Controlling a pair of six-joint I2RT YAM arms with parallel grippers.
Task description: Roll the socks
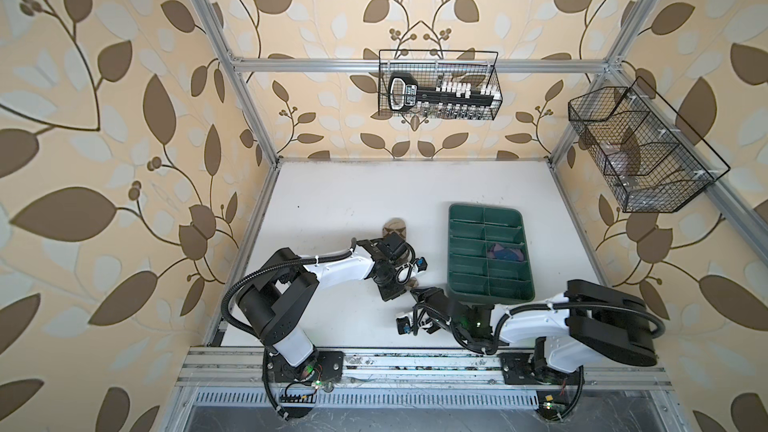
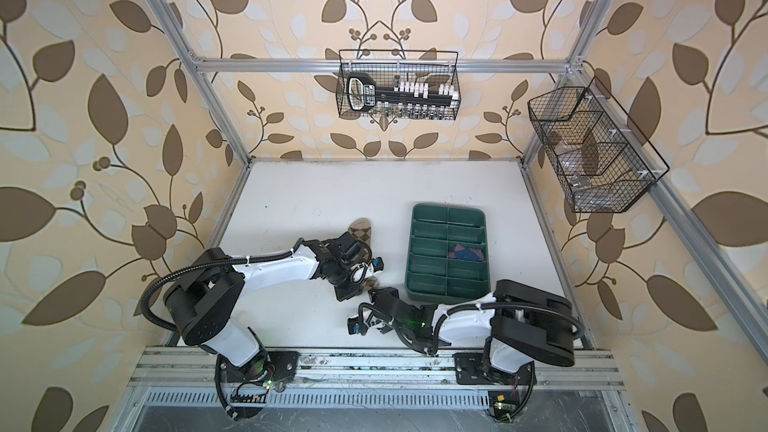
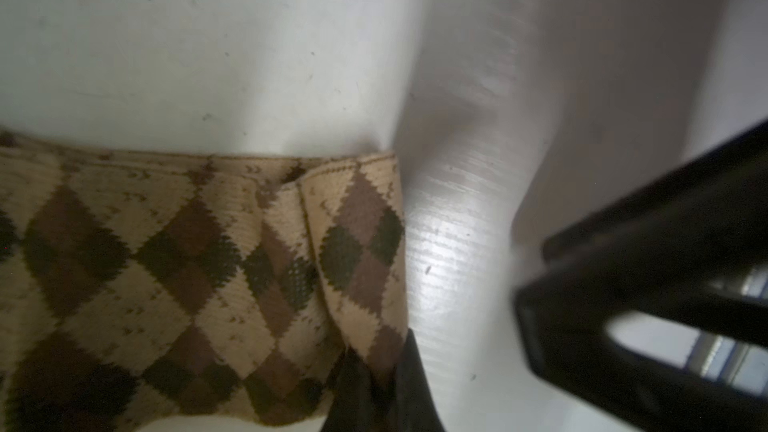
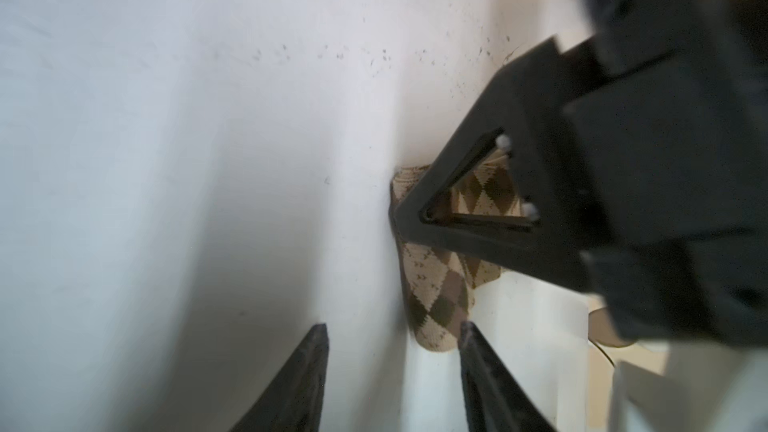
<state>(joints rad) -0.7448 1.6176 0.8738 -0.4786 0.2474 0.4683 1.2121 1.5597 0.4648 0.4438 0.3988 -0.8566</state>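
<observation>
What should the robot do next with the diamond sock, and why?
Probably close the right end effector on the near end of the argyle sock. The left end effector pinches its edge, the right one's jaws stand open and empty, and the sock lies stretched out, unrolled.

My tan argyle sock (image 1: 395,227) lies lengthwise on the white table (image 1: 340,197), its brown diamonds facing up. Its near end is doubled over in a small fold and pinched in my left claw (image 3: 374,396). The purple sock (image 1: 505,252) sits bunched, with a navy patch showing, in a middle right-column compartment of the green tray (image 1: 466,223), well apart from the tan one.
</observation>
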